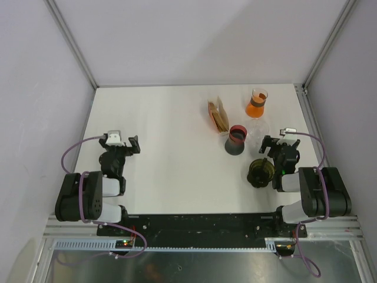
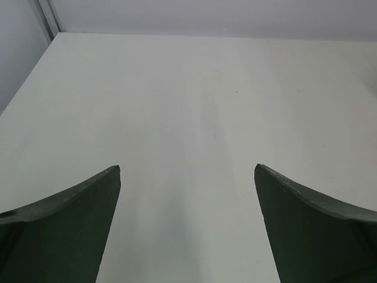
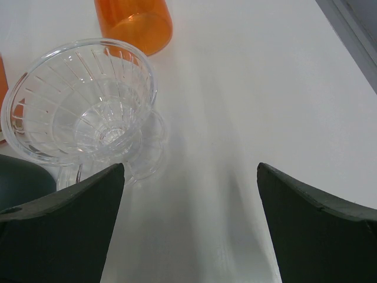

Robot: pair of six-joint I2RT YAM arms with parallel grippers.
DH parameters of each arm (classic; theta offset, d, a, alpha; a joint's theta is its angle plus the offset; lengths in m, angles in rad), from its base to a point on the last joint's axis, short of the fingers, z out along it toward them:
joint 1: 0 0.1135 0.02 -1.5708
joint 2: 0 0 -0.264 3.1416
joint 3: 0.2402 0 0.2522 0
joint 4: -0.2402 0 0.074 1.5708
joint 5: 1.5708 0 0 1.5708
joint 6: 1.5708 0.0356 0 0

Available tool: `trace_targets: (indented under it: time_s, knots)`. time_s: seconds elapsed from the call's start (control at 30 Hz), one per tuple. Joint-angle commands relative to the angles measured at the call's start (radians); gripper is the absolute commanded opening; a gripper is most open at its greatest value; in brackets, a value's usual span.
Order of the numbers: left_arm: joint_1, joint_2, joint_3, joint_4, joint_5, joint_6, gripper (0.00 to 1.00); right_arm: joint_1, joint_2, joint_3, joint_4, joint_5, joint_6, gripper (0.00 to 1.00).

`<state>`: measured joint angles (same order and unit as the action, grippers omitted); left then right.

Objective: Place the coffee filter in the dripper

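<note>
A pack of brown paper coffee filters stands upright at the back of the table. The clear ribbed glass dripper stands empty to its right, just ahead of my right gripper. In the right wrist view the dripper sits ahead and left of the open, empty right gripper, apart from it. My left gripper is open and empty over bare table at the left, and the left wrist view shows it with nothing between its fingers.
An orange glass vessel stands behind the dripper and also shows in the right wrist view. A black cup with a red rim stands left of the dripper. A dark olive round object sits beside the right arm.
</note>
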<state>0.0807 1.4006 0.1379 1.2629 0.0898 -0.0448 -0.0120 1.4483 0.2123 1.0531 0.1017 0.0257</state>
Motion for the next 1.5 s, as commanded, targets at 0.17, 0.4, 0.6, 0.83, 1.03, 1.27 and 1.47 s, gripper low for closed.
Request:
trace_targets:
  time_s: [0.17,0.4,0.6,0.83,1.03,1.27,1.47]
  knots:
    - [-0.004,0.001,-0.004,0.052,0.000,0.015,1.00,0.006,-0.032,0.026,0.009,0.031,0.001,0.99]
    - [0.000,-0.039,0.005,0.004,0.085,0.037,1.00,-0.037,-0.351,0.137,-0.397,0.039,0.103,0.99]
    - [0.015,-0.133,0.206,-0.431,0.164,0.078,1.00,-0.045,-0.512,0.338,-0.757,-0.128,0.173,0.95]
    - [0.016,-0.187,0.531,-0.971,0.181,0.202,1.00,0.115,-0.445,0.633,-1.104,-0.220,0.103,0.87]
    - [0.016,-0.229,0.703,-1.309,0.200,0.265,1.00,0.233,-0.218,0.928,-1.496,-0.145,0.063,0.77]
    - [0.016,-0.280,0.762,-1.456,0.215,0.257,1.00,0.298,-0.072,1.037,-1.680,-0.041,0.018,0.79]
    - [0.016,-0.297,0.772,-1.484,0.233,0.247,1.00,0.301,0.026,1.080,-1.672,-0.080,-0.004,0.67]
